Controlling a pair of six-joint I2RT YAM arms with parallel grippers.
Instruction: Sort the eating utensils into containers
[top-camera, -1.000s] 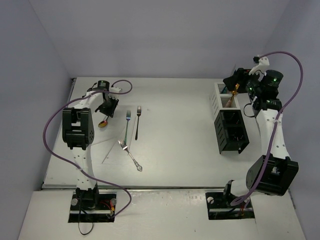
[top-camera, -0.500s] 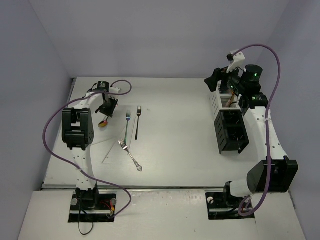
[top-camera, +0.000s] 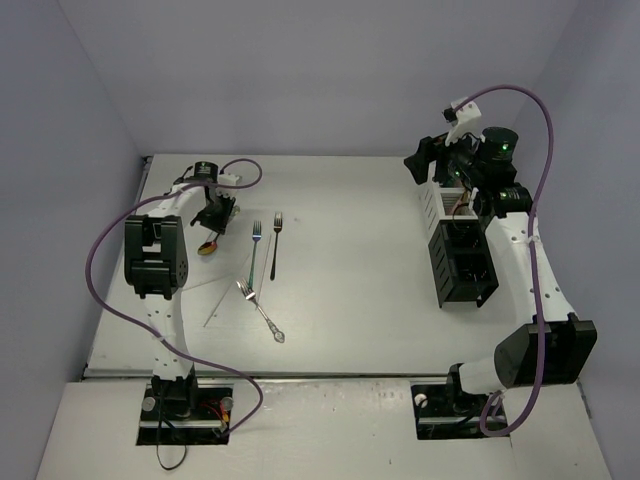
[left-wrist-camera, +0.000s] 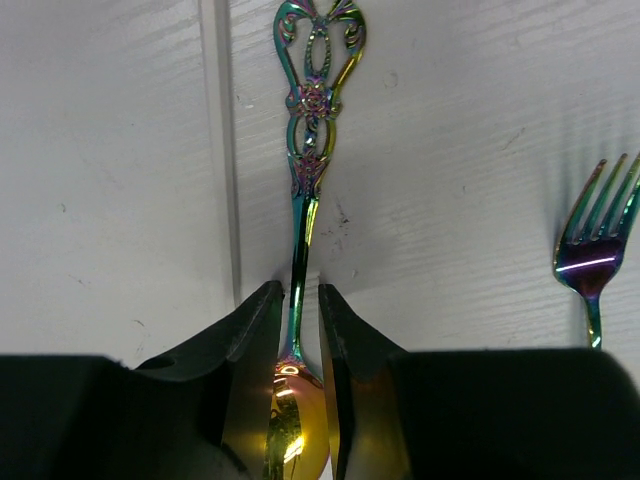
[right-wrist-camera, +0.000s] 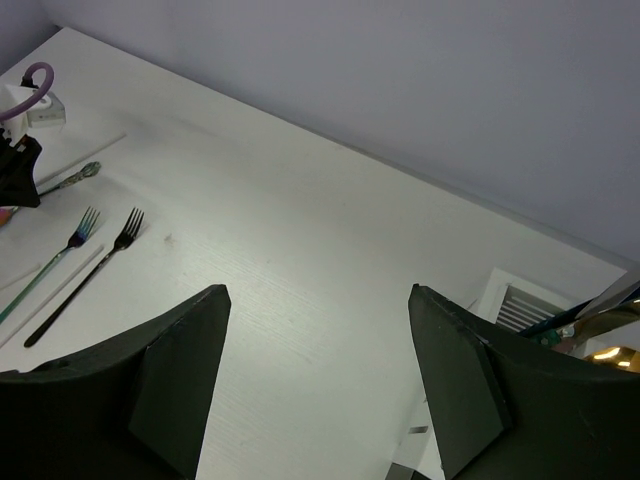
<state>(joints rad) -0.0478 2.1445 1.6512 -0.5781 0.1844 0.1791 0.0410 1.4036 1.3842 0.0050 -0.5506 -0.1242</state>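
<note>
A gold spoon (top-camera: 206, 245) with an ornate rainbow handle (left-wrist-camera: 312, 110) lies at the far left of the table. My left gripper (top-camera: 216, 212) is down on it, jaws slightly open around the spoon's neck (left-wrist-camera: 301, 290). A teal-handled fork (top-camera: 255, 248), a dark fork (top-camera: 275, 243), a silver fork (top-camera: 262, 312) and thin pale sticks (top-camera: 232, 292) lie nearby. The white container (top-camera: 438, 200) and the longer black container (top-camera: 462, 262) stand at the right. My right gripper (top-camera: 420, 163) hangs open and empty above the white container's left side (right-wrist-camera: 318, 295).
Several utensils stand in the white container (right-wrist-camera: 600, 312), at the lower right edge of the right wrist view. The teal-handled fork's head (left-wrist-camera: 592, 250) lies just right of my left fingers. A purple cable (top-camera: 110, 250) loops beside the left arm. Walls close in at the back and both sides.
My right gripper has risen and swung left from over the white container, leaving a utensil standing in it. The left gripper has stayed on the gold spoon.
</note>
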